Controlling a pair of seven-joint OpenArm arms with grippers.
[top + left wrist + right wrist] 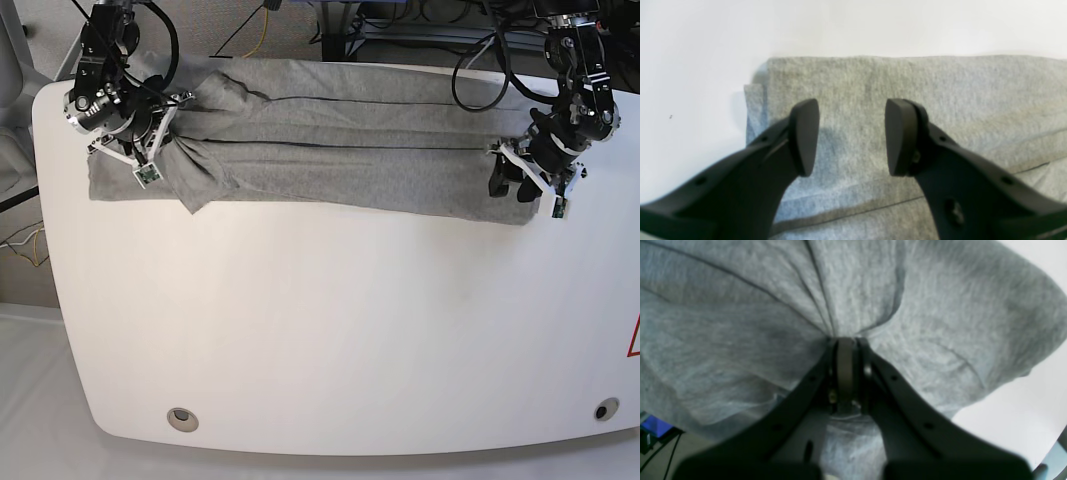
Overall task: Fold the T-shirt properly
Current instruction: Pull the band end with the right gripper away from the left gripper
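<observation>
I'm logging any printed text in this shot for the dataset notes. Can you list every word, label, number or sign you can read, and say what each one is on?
No readable text in any view.
T-shirt: only plain grey fabric shows, no lettering.
Table: a red mark at its right edge, cut off by the frame; no characters readable.
Small green boards by the right gripper and left gripper: too small to read.

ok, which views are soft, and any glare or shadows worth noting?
Left wrist: left gripper and T-shirt both soft; finger shadow on cloth. Right wrist: right gripper base blurred, folds dark. Base: sharpest, even light, no glare on the table.
</observation>
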